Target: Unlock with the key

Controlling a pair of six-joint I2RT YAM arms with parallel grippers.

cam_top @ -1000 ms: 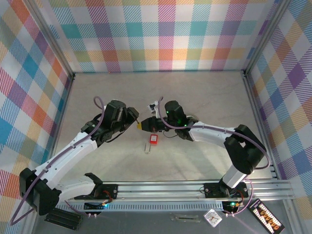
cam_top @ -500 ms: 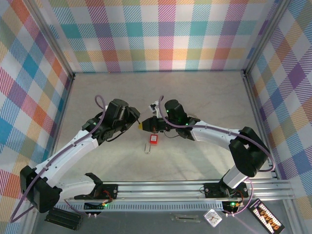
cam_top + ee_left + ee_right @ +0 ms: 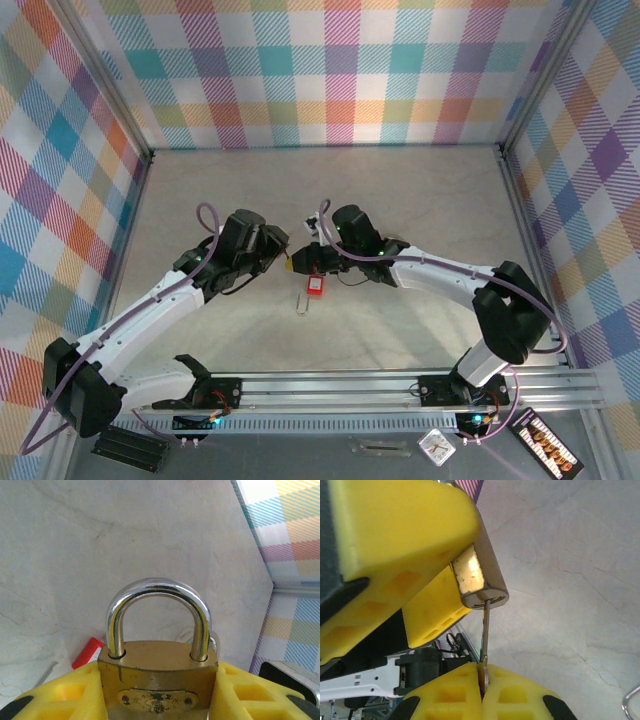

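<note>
Left tool [image 3: 157, 692] pinches the padlock [image 3: 157, 662], right tool [image 3: 483, 680] pinches the key [image 3: 485, 630], tip at the keyhole [image 3: 488, 600]; shackle [image 3: 157, 586] not popped yet.

There is one brass padlock [image 3: 157, 679] and one key [image 3: 485, 625]. One red tag [image 3: 317, 286] and one metal ring [image 3: 303, 304] lie on the one table [image 3: 420, 190]. There are two arms with one hand each: a left hand [image 3: 284, 257] and a right hand [image 3: 314, 256].

Padlock [image 3: 157, 672] in left end effector [image 3: 159, 700]; key [image 3: 484, 630] in right end effector [image 3: 484, 672], tip at keyway [image 3: 488, 600].
</note>
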